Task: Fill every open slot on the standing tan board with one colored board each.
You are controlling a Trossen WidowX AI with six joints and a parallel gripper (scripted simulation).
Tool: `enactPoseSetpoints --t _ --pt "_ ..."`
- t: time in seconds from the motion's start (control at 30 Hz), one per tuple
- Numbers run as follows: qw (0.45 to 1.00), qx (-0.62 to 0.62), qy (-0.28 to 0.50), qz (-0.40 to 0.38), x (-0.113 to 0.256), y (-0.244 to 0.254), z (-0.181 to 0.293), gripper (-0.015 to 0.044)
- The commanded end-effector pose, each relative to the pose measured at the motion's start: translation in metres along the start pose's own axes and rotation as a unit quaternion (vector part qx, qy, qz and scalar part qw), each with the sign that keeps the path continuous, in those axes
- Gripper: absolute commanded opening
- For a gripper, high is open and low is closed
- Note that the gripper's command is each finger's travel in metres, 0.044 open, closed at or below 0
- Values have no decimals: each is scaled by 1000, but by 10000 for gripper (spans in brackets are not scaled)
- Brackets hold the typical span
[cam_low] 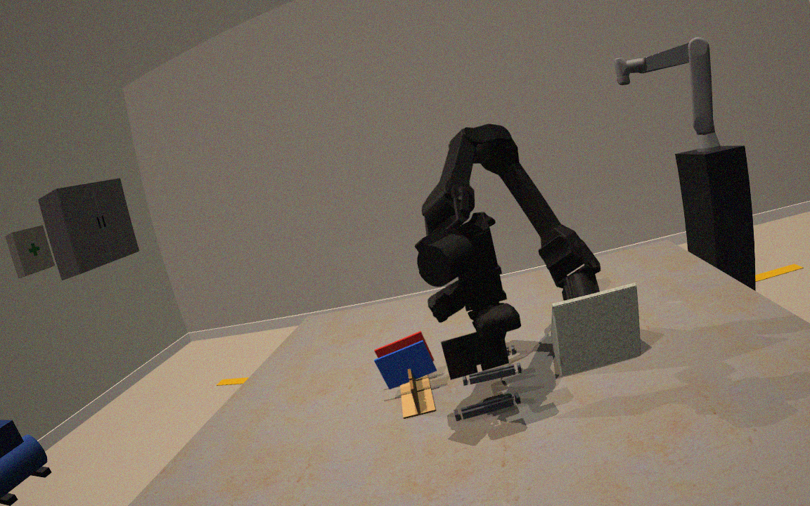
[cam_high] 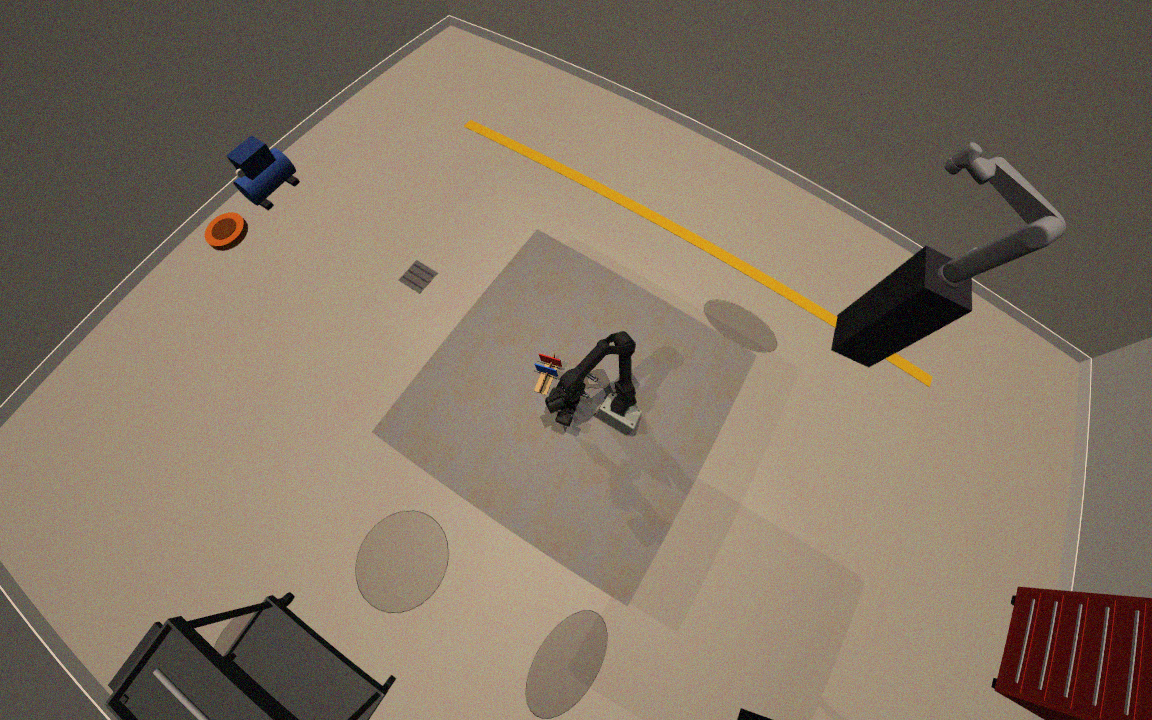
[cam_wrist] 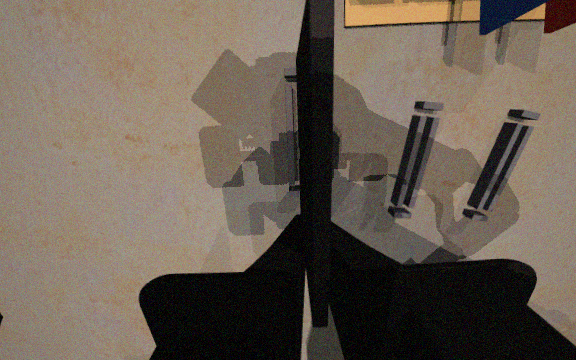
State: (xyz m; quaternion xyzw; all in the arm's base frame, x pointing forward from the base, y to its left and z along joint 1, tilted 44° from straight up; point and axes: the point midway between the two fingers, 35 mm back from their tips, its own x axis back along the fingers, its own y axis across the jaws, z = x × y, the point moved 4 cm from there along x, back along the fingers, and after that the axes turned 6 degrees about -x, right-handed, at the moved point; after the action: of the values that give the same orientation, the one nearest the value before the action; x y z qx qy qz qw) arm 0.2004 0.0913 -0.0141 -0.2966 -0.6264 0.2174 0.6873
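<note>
Exterior view, end effector [cam_low: 491, 360] [cam_wrist: 307, 222]: pinching the flat black notched board [cam_low: 460, 355] [cam_wrist: 316, 125], raised above its holder
Tan slotted board [cam_low: 413, 391]: blue and red boards standing crosswise
Left: seating black

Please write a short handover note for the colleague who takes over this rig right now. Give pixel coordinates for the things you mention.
Gripper [cam_wrist: 307, 222]: shut on the black board [cam_low: 460, 355] [cam_wrist: 316, 125], raised out of its holder.
Tan board [cam_low: 414, 393]: standing, with the blue board [cam_high: 546, 368] [cam_low: 405, 365] and the red board [cam_high: 550, 360] [cam_low: 403, 343] across it.
Done: blue and red appear seated; full depth I cannot confirm.
Left: push black into the open slot, release, move clear. Please check for further open slots.
</note>
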Motion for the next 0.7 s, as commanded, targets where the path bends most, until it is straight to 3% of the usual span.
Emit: enactPoseSetpoints --t 0.0,0.67 --pt "1000 -2 1 -2 10 0 0 0" --pt "1000 0 0 -6 30 -5 -21 0"
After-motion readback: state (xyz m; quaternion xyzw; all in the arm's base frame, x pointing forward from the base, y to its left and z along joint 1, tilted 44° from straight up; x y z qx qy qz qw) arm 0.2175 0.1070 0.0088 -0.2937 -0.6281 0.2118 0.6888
